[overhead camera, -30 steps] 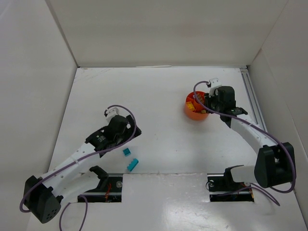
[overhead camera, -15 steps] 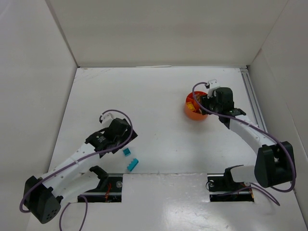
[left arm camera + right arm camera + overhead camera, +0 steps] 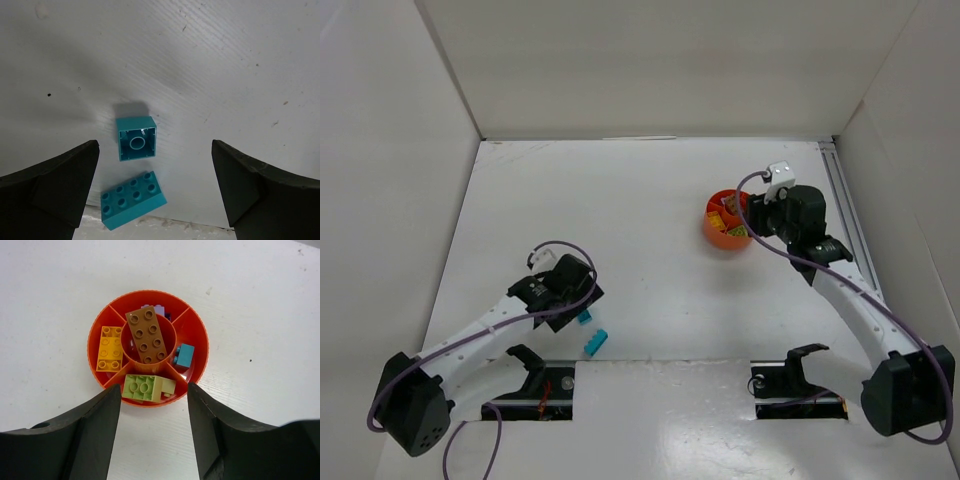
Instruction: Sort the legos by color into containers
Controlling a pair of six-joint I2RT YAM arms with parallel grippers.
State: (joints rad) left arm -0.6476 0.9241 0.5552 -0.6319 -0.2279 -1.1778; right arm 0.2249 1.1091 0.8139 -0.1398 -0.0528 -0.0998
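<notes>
Since a second ago the left gripper [image 3: 154,143] has come back toward its own base. It now hangs with its jaws wide apart and empty. The long teal plastic brick [image 3: 133,199], on its side, lies nearer to its palm. The square teal plastic brick [image 3: 136,138], upside down, lies just beyond it, between the fingertips. Both lie where they were.

Farther away, the right gripper [image 3: 154,389] has drawn off to the right of the round orange plastic bowl [image 3: 200,347], also spread open and holding nothing. Ahead of its fingers the bowl holds a brown brick [image 3: 146,336] in the middle cup, a yellow brick [image 3: 110,348] on the left, a teal brick [image 3: 185,355] on the right and a pale green brick [image 3: 144,388] nearest. The purple brick [image 3: 152,307] at the far side is mostly hidden (the brown one covers it).
</notes>
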